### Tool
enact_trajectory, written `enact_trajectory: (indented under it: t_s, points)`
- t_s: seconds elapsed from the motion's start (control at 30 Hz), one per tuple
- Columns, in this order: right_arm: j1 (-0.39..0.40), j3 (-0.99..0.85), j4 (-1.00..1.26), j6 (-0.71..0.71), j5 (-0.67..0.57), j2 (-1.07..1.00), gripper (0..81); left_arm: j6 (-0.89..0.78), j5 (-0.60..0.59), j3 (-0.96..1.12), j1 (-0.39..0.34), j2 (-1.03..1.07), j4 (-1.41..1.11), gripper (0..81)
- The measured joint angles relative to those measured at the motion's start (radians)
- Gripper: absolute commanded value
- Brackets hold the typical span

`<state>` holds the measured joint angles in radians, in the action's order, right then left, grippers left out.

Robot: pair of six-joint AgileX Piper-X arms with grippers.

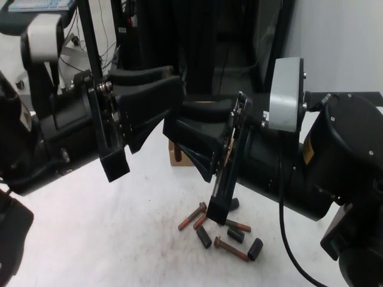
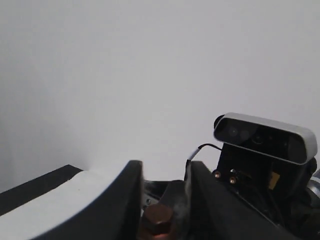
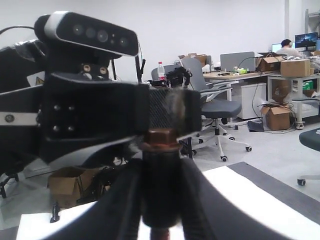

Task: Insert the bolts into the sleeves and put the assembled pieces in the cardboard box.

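Two black robot arms meet in mid-air above the white bench top [image 1: 102, 233], their grippers nose to nose. The right gripper [image 3: 160, 162] is clamped on a short black cylindrical sleeve [image 3: 160, 195], which stands between its two fingers. At the sleeve's far end sits the hexagonal head of a copper-coloured metal bolt [image 3: 160, 137], tight against the sleeve's rim. The left gripper [image 2: 162, 170] has its fingers drawn narrow about that same bolt [image 2: 157, 221], whose head lies low between them in the left wrist view. From the high view the left gripper [image 1: 152, 98] comes in from the left and the right gripper [image 1: 200, 143] from the right, and the joined piece is hidden where they overlap. Each wrist carries a silver camera bar, one on the right arm [image 2: 265, 137] and one on the left arm [image 3: 87, 32]. Beneath the grippers and farther back on the bench, a corner of the brown cardboard box [image 1: 175, 154] shows, the rest covered by the arms. Nearer, below the right gripper, several loose bolts [image 1: 191, 216] and loose sleeves [image 1: 204, 237] lie flat in a small scatter, some touching. Grey office chairs [image 3: 220, 107] and desks stand beyond the left gripper in the right wrist view.
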<state>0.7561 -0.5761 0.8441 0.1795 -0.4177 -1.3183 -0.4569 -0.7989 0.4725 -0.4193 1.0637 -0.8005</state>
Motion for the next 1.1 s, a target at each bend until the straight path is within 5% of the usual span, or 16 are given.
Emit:
enact_trajectory:
  t_s: [0.33, 0.6, 0.8, 1.1]
  points:
    - [0.000, -0.002, -0.024, 0.010, 0.000, 0.000, 0.8, 0.001, 0.106, 0.000, 0.000, -0.002, -0.153, 29.8]
    - [-0.036, -0.155, -0.551, 0.075, 0.255, -0.004, 0.8, 0.089, 0.500, 0.000, 0.000, -0.029, -0.158, 29.7]
    - [-0.147, -0.400, -0.897, 0.069, 0.321, -0.122, 0.8, 0.297, 0.737, 0.000, 0.000, -0.090, 0.157, 29.7]
    - [-0.266, -0.784, -1.240, 0.069, 0.330, -0.504, 0.8, 0.315, 0.777, 0.036, 0.000, -0.112, 0.944, 29.7]
